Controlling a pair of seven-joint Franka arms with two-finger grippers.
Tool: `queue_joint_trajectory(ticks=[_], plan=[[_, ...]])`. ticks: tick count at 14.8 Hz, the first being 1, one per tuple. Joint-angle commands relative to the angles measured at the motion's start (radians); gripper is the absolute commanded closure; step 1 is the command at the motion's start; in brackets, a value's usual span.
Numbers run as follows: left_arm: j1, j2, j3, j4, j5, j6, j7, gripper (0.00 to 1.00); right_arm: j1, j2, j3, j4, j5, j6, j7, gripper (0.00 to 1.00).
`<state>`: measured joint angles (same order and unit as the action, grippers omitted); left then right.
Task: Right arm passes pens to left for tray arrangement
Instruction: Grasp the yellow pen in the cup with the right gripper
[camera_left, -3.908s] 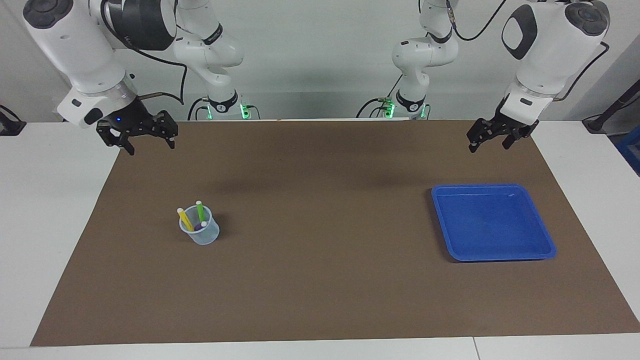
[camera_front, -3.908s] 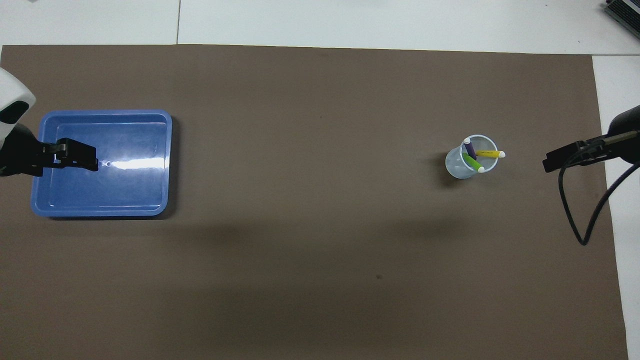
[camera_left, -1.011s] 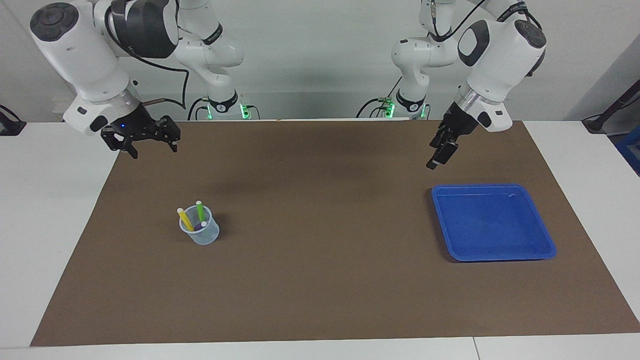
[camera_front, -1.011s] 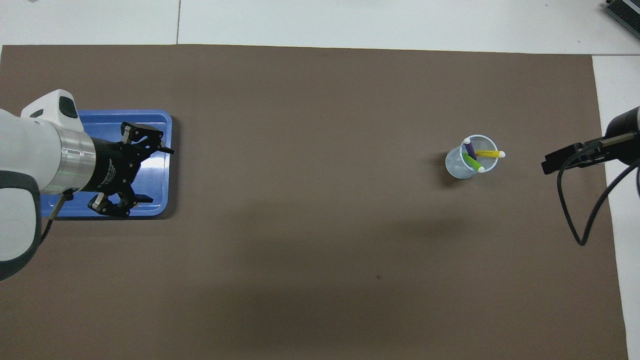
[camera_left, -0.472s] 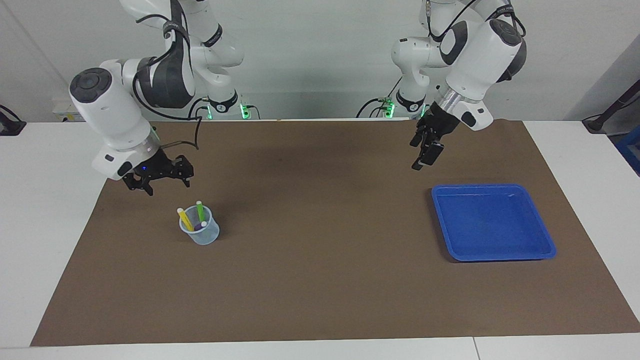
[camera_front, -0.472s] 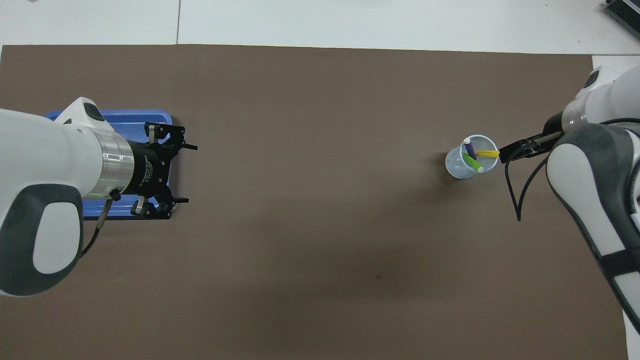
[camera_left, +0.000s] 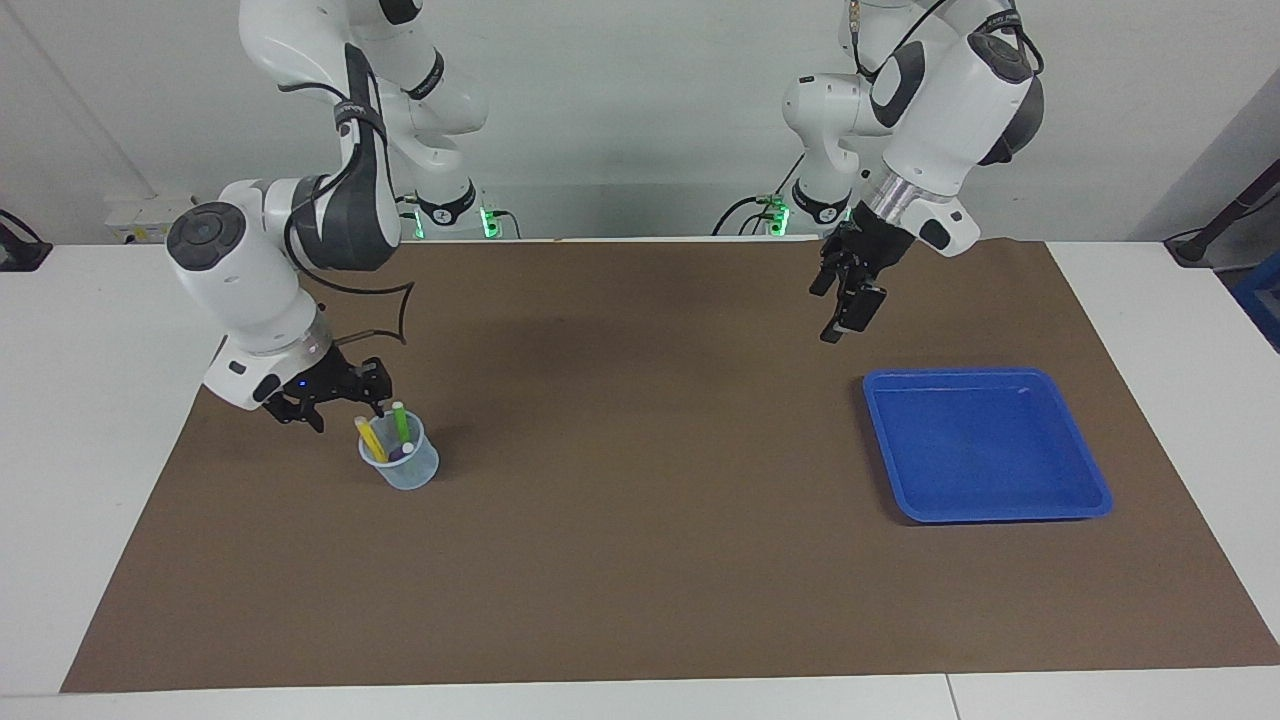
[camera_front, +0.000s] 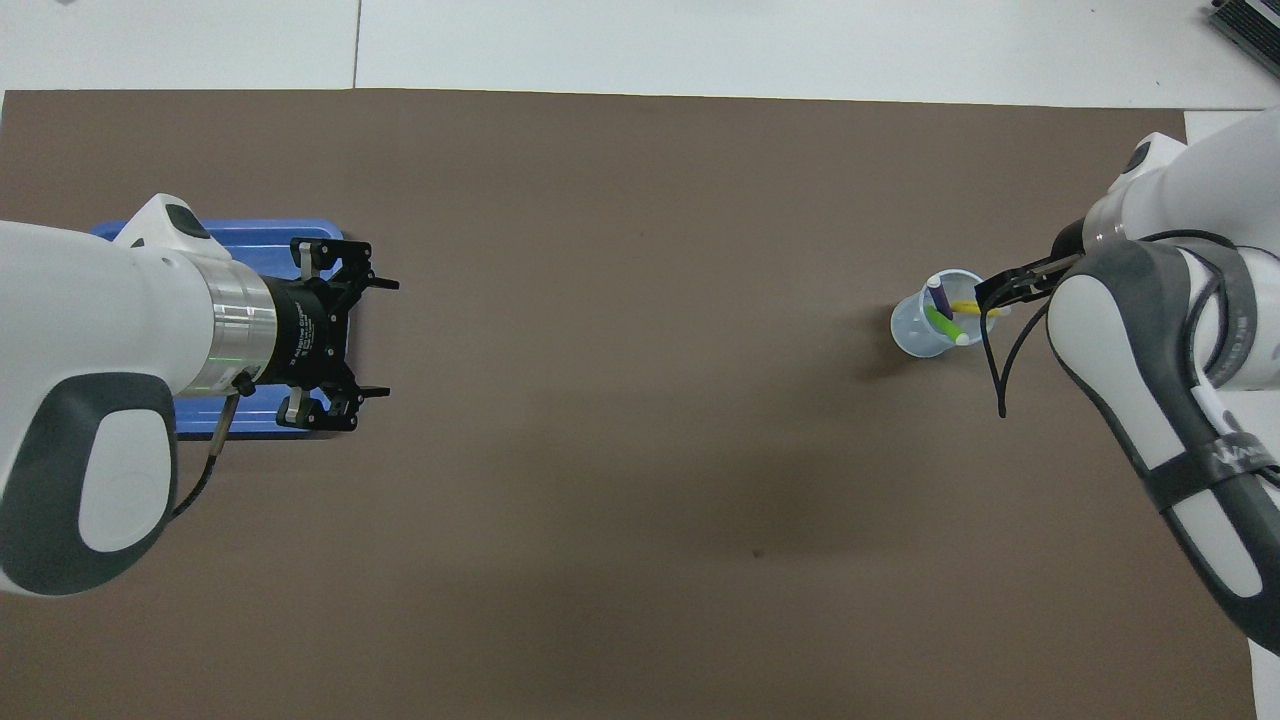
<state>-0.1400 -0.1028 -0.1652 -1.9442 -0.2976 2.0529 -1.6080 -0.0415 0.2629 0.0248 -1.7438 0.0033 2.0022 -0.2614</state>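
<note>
Right gripper (camera_left: 342, 408) low at frame left, fingers spread above the yellow pen (camera_left: 370, 438) in the cup (camera_left: 402, 468); left gripper (camera_front: 365, 340) hangs wide open, empty.

White jointed arms (camera_left: 250, 270), grey joint caps, silver wrist rings, black cables, black hands; blue light on right.

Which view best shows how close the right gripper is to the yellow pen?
The facing view: the right gripper hangs open beside the yellow pen in the cup, contact unclear. In the overhead view the arm hides most of the gripper; only its tip overlaps the pen's cap end.
</note>
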Motion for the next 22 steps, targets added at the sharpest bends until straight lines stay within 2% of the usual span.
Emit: queue_joint_trajectory(ticks=[1, 5, 8, 15, 17, 20, 22], plan=[[-0.026, -0.029, 0.013, -0.041, -0.012, 0.033, -0.029, 0.00, -0.003, -0.010, 0.003, -0.045, -0.011, 0.035, -0.016, 0.34], [-0.035, -0.032, 0.012, -0.042, -0.012, 0.026, -0.033, 0.00, -0.003, -0.024, 0.003, -0.100, -0.011, 0.070, -0.016, 0.44], [-0.098, -0.040, 0.013, -0.062, -0.009, 0.027, -0.044, 0.00, -0.003, -0.025, 0.003, -0.102, -0.011, 0.067, -0.016, 0.54], [-0.099, -0.043, 0.010, -0.093, -0.011, 0.118, -0.164, 0.00, -0.003, -0.024, 0.003, -0.099, -0.012, 0.066, -0.018, 0.64], [-0.101, -0.041, 0.010, -0.093, -0.011, 0.133, -0.188, 0.00, -0.003, -0.024, 0.003, -0.099, -0.012, 0.066, -0.018, 0.70], [-0.110, -0.041, 0.010, -0.101, -0.011, 0.139, -0.190, 0.00, -0.003, -0.024, 0.003, -0.095, -0.014, 0.066, -0.038, 0.90], [-0.109, -0.041, 0.010, -0.101, -0.011, 0.139, -0.190, 0.00, -0.003, -0.022, 0.003, -0.088, -0.014, 0.058, -0.041, 0.97]])
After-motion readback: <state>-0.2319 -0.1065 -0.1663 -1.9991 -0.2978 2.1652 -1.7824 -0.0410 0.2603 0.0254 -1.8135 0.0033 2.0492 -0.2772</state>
